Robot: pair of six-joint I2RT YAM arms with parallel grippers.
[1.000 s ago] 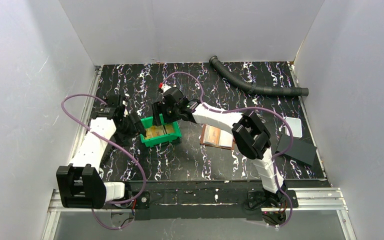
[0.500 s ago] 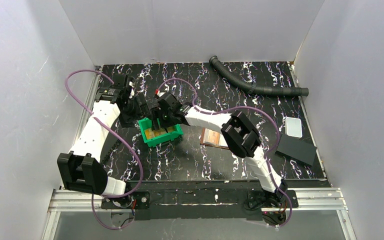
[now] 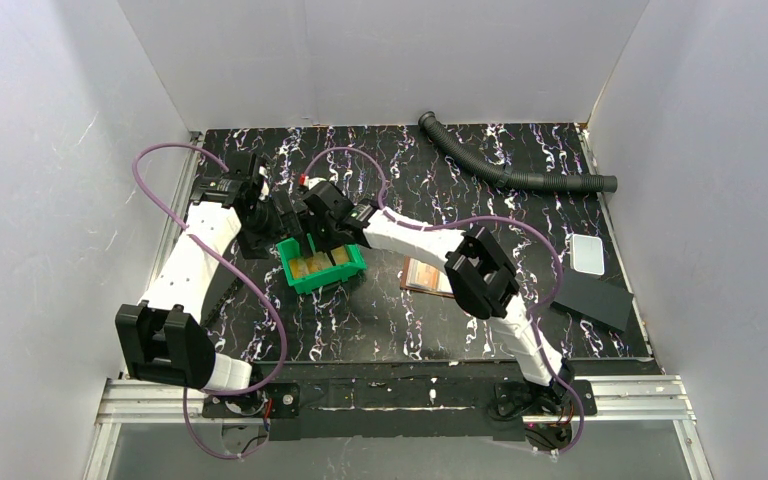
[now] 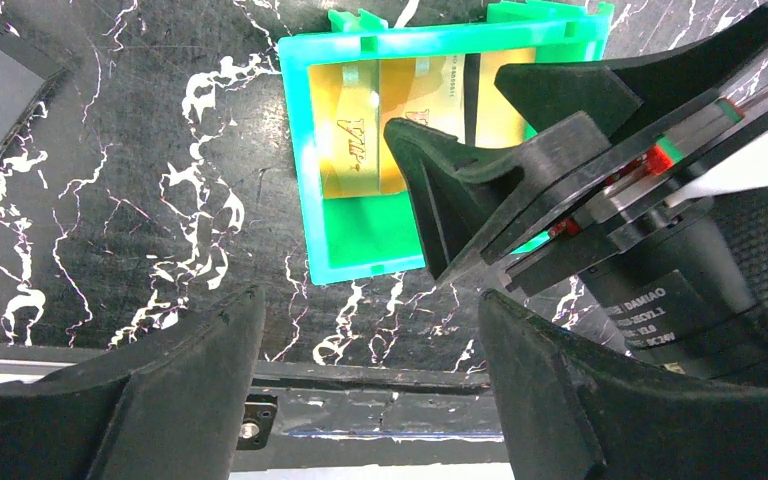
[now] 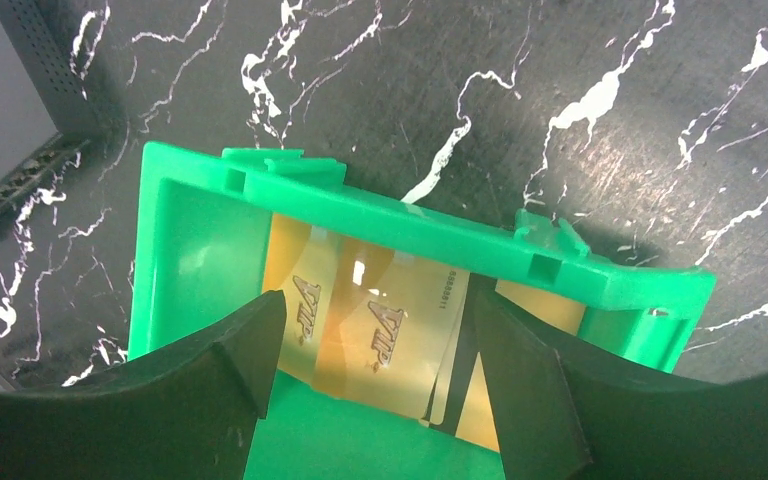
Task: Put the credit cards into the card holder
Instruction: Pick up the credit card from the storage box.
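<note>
The right pincer (image 5: 385, 395) hangs with its jaws apart over the green bin (image 5: 400, 225). The gold credit cards (image 5: 380, 335) lie overlapped on the bin's floor directly below the gap of those jaws, though whether the tips touch them cannot be told. The left pincer (image 4: 365, 400), its jaws also spread and holding nothing, sits just outside the bin's wall with the cards ahead of it, while the brown card holder (image 3: 430, 272) lies on the marbled surface (image 3: 380, 320) to the right pincer's right, apart from the bin.
</note>
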